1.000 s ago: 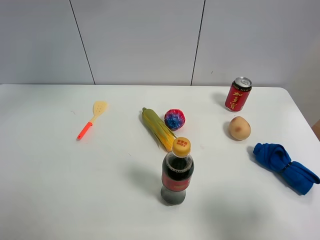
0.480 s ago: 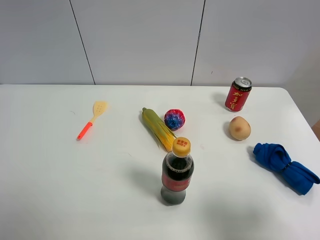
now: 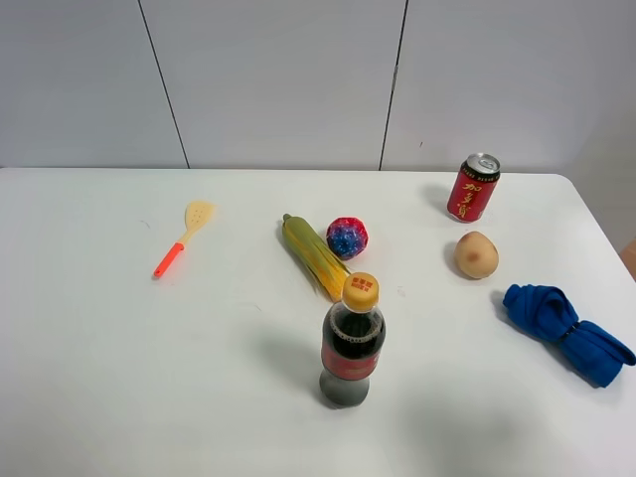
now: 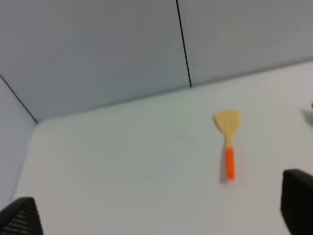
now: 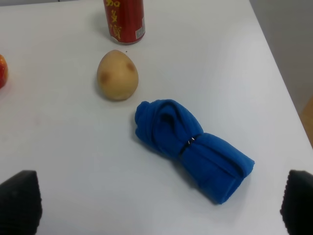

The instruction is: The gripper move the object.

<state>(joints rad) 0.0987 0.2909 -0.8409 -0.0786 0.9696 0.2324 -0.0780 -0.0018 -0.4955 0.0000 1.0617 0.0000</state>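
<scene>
The ball (image 3: 347, 238), mottled red-pink and sparkly blue, lies on the white table (image 3: 119, 378) near the middle, touching or nearly touching a yellow corn cob (image 3: 314, 255). No arm or gripper shows in the exterior high view. In the left wrist view my left gripper (image 4: 159, 209) is open, with only its black fingertips (image 4: 19, 218) at the picture's lower corners; the ball is not in that view. In the right wrist view my right gripper (image 5: 159, 201) is open and empty, with black fingertips (image 5: 20, 198) in the corners. A red sliver at that view's edge (image 5: 2, 71) may be the ball.
A cola bottle (image 3: 352, 343) stands in front of the corn. A red can (image 3: 473, 187), a tan potato (image 3: 476, 254) and a rolled blue cloth (image 3: 564, 331) lie at the right. A yellow spatula with an orange handle (image 3: 182, 238) lies at the left.
</scene>
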